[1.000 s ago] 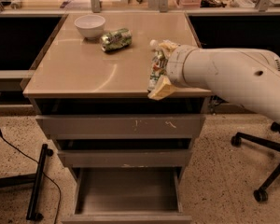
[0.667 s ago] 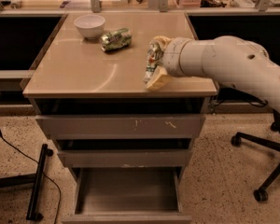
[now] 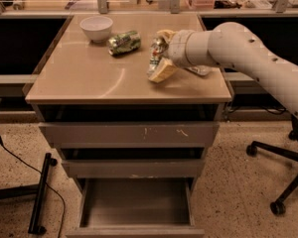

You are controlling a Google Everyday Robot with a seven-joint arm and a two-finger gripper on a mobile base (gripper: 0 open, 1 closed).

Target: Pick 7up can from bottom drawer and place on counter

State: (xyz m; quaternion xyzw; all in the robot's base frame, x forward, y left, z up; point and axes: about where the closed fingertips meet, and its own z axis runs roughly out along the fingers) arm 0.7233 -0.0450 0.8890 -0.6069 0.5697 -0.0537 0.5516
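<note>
The 7up can [image 3: 156,53] is held tilted in the gripper [image 3: 158,58], whose tan fingers [image 3: 162,72] are clamped on it. It is over the counter [image 3: 89,83] toward the right edge (possibly touching it). A green can [image 3: 124,42] lies near the back edge, beside a white bowl [image 3: 96,28]. The bottom drawer [image 3: 136,202] stands open.

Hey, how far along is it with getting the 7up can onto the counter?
Done: the lowest grey metal drawer stands open and empty. In hand: the end effector grips the pale silver-green can over the glossy tan counter. Left: set it down, let go.
</note>
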